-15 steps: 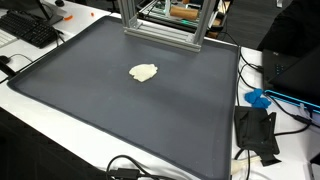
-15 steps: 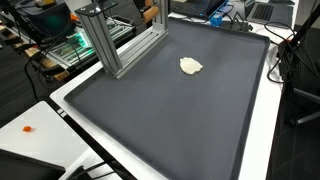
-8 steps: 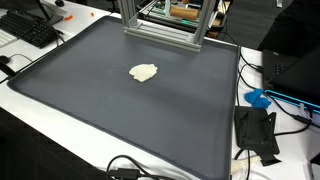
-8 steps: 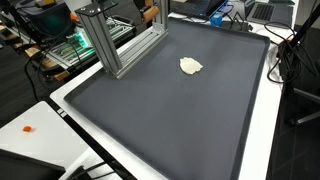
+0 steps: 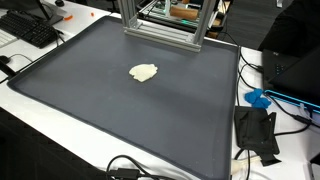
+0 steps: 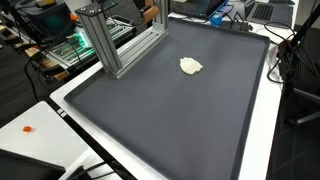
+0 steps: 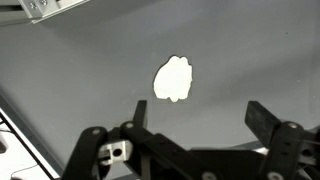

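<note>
Nothing has shifted since a second ago: the pale lump lies where it lay, and the wrist view looks down on it as before. At the near edge of that view the pincer (image 7: 197, 108) stands wide, its two dark fingers (image 7: 262, 117) well apart and holding nothing. Neither exterior view shows it.

Just beyond the gap between the fingers, a little to the left of its middle, lies the pale lump (image 7: 174, 79), a small cream, uneven blob resting flat and clear of both fingers. In both exterior views it sits alone on the dark grey mat (image 5: 150, 120), toward the mat's far half (image 5: 144, 72) (image 6: 190, 66).

An aluminium frame (image 5: 160, 25) stands on the far edge of the mat, well apart from the lump. Off the mat, a black keyboard (image 5: 30, 28) lies at the far left and a blue object (image 5: 258, 98) at the right on the white table (image 5: 60, 125).
</note>
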`<state>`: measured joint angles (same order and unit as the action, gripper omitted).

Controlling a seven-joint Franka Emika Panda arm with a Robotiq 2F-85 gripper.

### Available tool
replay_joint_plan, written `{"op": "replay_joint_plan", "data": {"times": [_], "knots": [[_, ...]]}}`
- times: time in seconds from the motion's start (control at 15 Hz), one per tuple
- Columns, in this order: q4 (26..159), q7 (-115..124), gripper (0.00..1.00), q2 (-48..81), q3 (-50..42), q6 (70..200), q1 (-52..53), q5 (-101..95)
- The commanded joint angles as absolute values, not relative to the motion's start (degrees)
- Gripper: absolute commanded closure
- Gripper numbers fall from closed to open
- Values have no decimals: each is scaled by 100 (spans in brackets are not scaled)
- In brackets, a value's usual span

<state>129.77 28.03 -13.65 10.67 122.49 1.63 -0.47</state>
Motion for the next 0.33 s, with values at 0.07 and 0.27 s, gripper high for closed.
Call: {"op": "replay_joint_plan", "data": {"times": [0.07, 0.27], "knots": [[12895, 2848, 0, -1244, 1004, 12237, 221, -83], [12876, 2862, 0, -1232, 1003, 12237, 221, -84]]}}
